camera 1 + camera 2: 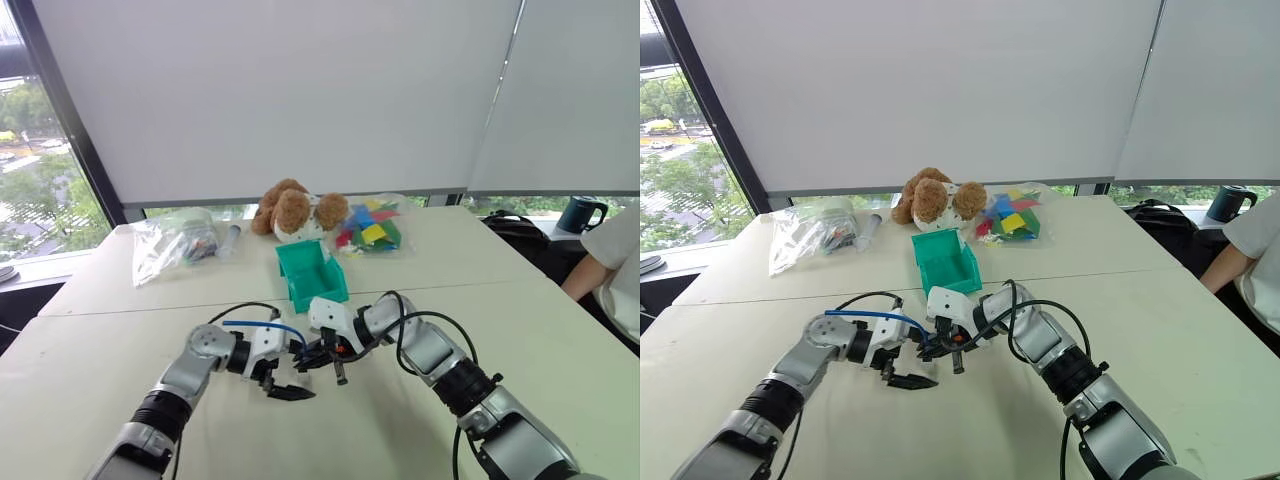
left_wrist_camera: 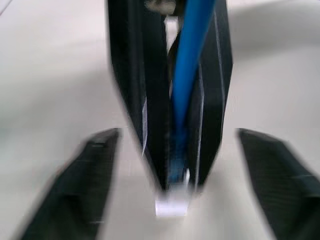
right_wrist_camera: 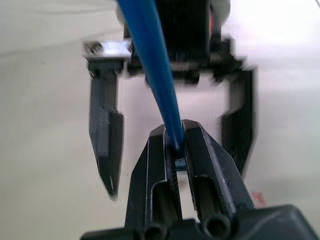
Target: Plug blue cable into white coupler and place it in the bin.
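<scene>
Grippers meet at the lower centre of the left eye view, above the pale table [image 1: 560,330]. The left gripper [image 1: 283,388] has its two black fingers spread apart with nothing between them. The right gripper [image 1: 325,362] is pressed shut on the blue cable [image 1: 262,326], which arcs back over the left wrist. Just above them stands the bin [image 1: 311,272], with a plush toy [image 1: 295,210] and a bag of coloured blocks [image 1: 370,226] behind it in the upper centre.

The left wrist view puts the closed right fingers at the centre, the cable between them, and a small white piece at the lower centre, probably the white coupler [image 2: 172,205].

The right wrist view has the cable pinched at centre and the left fingers [image 3: 106,136] wide apart beyond.
</scene>
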Robot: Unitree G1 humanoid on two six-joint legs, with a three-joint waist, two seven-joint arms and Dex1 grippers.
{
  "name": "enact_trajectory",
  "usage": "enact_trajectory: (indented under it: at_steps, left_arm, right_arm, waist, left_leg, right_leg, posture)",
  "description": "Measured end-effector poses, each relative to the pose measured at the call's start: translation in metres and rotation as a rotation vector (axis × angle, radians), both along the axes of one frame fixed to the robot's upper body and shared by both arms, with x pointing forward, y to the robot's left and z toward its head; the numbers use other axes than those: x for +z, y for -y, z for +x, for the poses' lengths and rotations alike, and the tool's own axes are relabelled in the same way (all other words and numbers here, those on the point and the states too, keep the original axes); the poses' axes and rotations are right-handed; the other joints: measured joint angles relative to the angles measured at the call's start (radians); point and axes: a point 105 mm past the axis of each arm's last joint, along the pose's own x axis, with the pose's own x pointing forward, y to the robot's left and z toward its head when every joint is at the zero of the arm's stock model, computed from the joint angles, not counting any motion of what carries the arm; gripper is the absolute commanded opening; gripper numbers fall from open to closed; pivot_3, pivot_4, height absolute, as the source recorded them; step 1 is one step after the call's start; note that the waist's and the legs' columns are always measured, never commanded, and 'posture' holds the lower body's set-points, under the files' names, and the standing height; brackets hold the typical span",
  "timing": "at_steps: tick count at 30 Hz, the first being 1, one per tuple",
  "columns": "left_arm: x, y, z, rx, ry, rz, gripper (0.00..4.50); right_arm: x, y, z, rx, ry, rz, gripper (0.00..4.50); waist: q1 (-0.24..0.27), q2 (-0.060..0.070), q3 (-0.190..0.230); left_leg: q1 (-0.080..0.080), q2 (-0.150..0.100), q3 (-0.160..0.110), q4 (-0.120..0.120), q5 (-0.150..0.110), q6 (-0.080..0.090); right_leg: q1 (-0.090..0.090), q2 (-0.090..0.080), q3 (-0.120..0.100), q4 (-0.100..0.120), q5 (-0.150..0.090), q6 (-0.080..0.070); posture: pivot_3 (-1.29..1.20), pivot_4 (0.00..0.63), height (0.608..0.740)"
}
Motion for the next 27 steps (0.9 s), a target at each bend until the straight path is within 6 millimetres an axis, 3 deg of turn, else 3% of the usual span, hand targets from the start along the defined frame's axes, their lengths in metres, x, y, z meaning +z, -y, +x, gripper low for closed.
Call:
enact_trajectory:
  at_steps: [4, 9, 12, 14, 16, 19, 22, 27]
  left_arm:
    - [-0.003, -0.010, -0.003, 0.039, -0.025, 0.010, 4.47]
    - [0.017, -0.036, 0.007, 0.175, 0.010, -0.041, 4.47]
    - [0.026, -0.043, 0.010, 0.239, 0.029, -0.080, 4.47]
    - [0.027, -0.046, 0.010, 0.268, 0.028, -0.093, 4.47]
    - [0.027, -0.049, 0.010, 0.301, 0.027, -0.109, 4.47]
    - [0.028, -0.053, 0.010, 0.341, 0.025, -0.127, 4.47]
    - [0.030, -0.053, 0.009, 0.363, 0.036, -0.145, 4.47]
    - [0.028, -0.057, 0.009, 0.417, 0.030, -0.172, 4.47]
  right_arm:
    - [0.001, 0.001, 0.001, -0.012, -0.016, 0.008, 0.00]
    - [0.011, 0.014, 0.004, -0.140, -0.168, 0.105, 0.00]
    - [0.023, 0.028, 0.011, -0.218, -0.209, 0.125, 0.00]
    - [0.045, 0.038, 0.024, -0.278, -0.168, 0.155, 0.00]
    - [0.085, 0.047, 0.045, -0.353, -0.078, 0.214, 0.00]
    - [0.134, 0.052, 0.064, -0.415, 0.038, 0.299, 0.00]
    - [0.149, 0.052, 0.082, -0.483, 0.052, 0.342, 0.00]
    - [0.139, 0.048, 0.115, -0.609, 0.044, 0.338, 0.00]
  waist:
    - [0.003, 0.000, 0.000]
    - [0.007, 0.000, 0.008]
    - [0.014, 0.002, 0.012]
    - [0.019, 0.002, 0.023]
    - [0.021, 0.003, 0.027]
    - [0.026, 0.001, 0.031]
    - [0.023, 0.001, 0.033]
    - [0.020, 0.001, 0.038]
  left_leg:
    - [-0.001, 0.000, 0.000, 0.000, 0.000, 0.000]
    - [-0.007, 0.000, 0.000, 0.000, 0.000, 0.000]
    - [-0.021, 0.000, 0.000, 0.002, 0.001, -0.001]
    - [-0.028, 0.000, 0.002, 0.004, 0.001, -0.001]
    - [-0.039, 0.000, 0.002, 0.010, 0.001, -0.002]
    - [-0.040, 0.001, 0.001, 0.012, 0.001, -0.002]
    - [-0.040, 0.001, 0.002, 0.012, 0.001, -0.002]
    - [-0.040, 0.001, 0.004, 0.014, 0.001, -0.002]
  right_leg:
    - [-0.001, 0.000, 0.000, 0.000, 0.000, 0.000]
    - [-0.006, -0.003, 0.000, 0.000, 0.000, 0.000]
    - [-0.020, -0.003, 0.000, 0.002, 0.001, 0.001]
    - [-0.029, -0.003, 0.001, 0.005, 0.003, 0.004]
    - [-0.042, -0.002, 0.001, 0.015, 0.004, 0.004]
    - [-0.043, 0.000, 0.000, 0.017, 0.003, 0.004]
    - [-0.042, 0.001, 0.000, 0.017, 0.003, 0.003]
    - [-0.042, 0.001, 0.000, 0.017, 0.004, 0.003]
  posture:
    - [0.00, 0.150, 0.740]
    - [0.00, 0.150, 0.740]
    - [0.00, 0.150, 0.740]
    - [0.00, 0.150, 0.740]
    - [0.00, 0.150, 0.740]
    - [0.00, 0.150, 0.740]
    - [0.00, 0.150, 0.740]
    - [0.00, 0.150, 0.740]
